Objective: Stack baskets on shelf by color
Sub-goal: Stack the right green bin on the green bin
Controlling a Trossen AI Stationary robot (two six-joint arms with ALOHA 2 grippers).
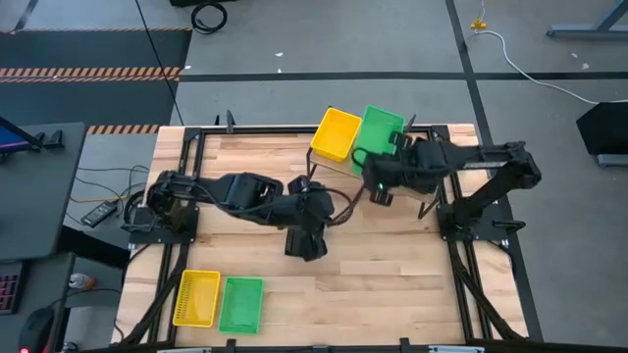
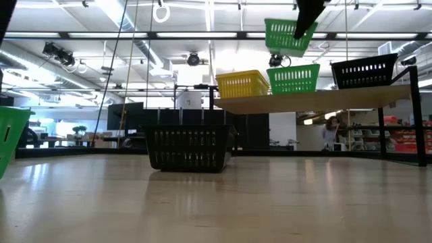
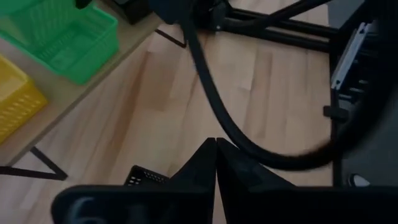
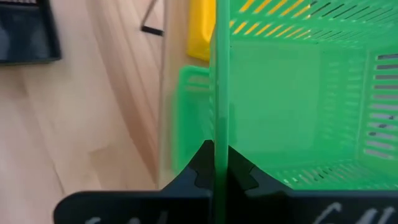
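Observation:
My right gripper is shut on a green basket, raised above the shelf. On the shelf board stand a yellow basket, a second green basket and a black basket. Another black basket rests on its base on the table. My left gripper hangs over it at mid-table with its fingers shut. Only a corner of that black basket shows beside them. A yellow basket and a green basket lie at the table's near left corner. My right gripper pinches the raised green basket by one mesh side wall, one finger inside the basket and one outside. The fingers lie along that wall's rim. The basket is lifted clear and hangs slightly tilted over the green basket on the shelf.
The shelf's thin black legs stand on the table's far right part. A thick black cable of the arm crosses ahead of my left gripper. A green basket's wall shows at the low view's left edge. Bare planks lie toward the near right.

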